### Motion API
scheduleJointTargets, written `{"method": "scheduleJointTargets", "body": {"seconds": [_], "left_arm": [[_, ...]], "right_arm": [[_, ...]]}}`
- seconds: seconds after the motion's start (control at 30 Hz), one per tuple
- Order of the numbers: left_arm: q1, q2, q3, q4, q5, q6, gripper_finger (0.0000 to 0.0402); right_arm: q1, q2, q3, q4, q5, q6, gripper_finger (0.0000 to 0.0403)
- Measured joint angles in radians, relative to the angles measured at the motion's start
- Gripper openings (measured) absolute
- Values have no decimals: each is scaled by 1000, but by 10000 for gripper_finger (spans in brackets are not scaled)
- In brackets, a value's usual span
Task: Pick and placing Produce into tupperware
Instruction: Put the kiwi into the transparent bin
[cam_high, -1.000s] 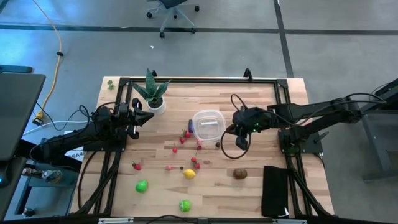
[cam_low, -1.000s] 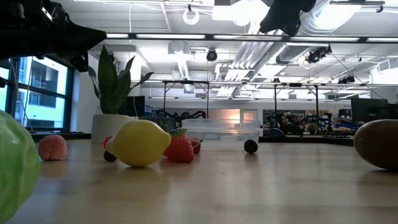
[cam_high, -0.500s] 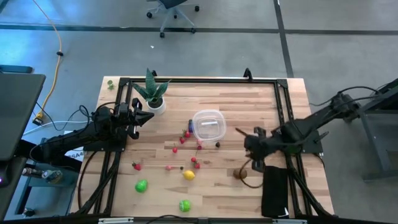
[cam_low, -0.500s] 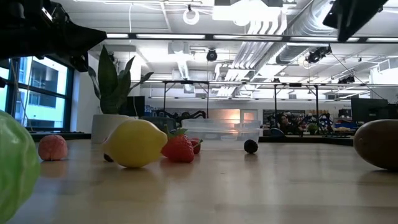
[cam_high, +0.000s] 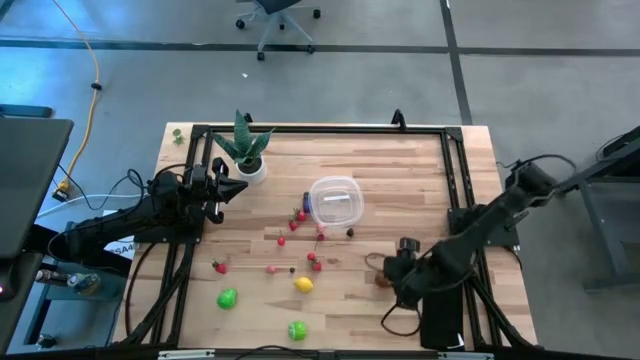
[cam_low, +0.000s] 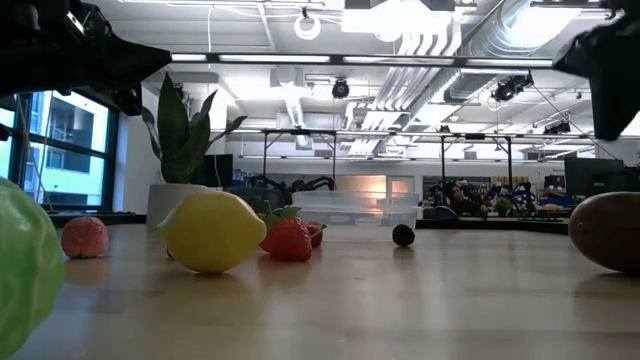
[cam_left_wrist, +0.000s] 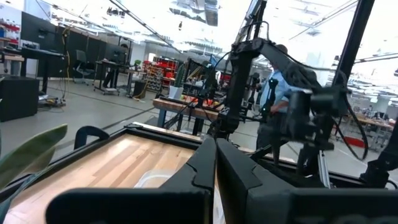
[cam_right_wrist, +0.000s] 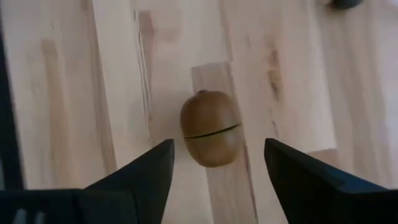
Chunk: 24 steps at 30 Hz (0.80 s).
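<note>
Kiwi-like brown produce (cam_right_wrist: 211, 137) is lying on the pale wooden surface (cam_high: 400, 180), at lower right of the overhead frame, directly beneath the right end effector (cam_right_wrist: 217, 171), whose fingers are standing wide apart and holding nothing. Closing evenly across its smooth, egg-shaped sides, away from the seam line, would likely stop it rolling. Clear, rounded tupperware (cam_high: 334, 201) is sitting mid-frame. The left end effector (cam_high: 236, 187), pinched shut and empty, is waiting by the potted plant (cam_high: 245, 150).
</note>
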Motion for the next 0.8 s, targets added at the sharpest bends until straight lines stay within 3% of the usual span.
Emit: {"method": "scheduleJointTargets", "body": {"seconds": [0.3, 0.57, 0.8], "left_arm": [[0, 0, 0, -4, 0, 0, 3], [0, 0, 0, -7, 0, 0, 3], [0, 0, 0, -19, 0, 0, 3]], "right_arm": [[8, 117, 0, 44, 10, 0, 267], [8, 123, -2, 70, -1, -33, 282], [-1, 126, -105, 219, -33, -29, 284]]}}
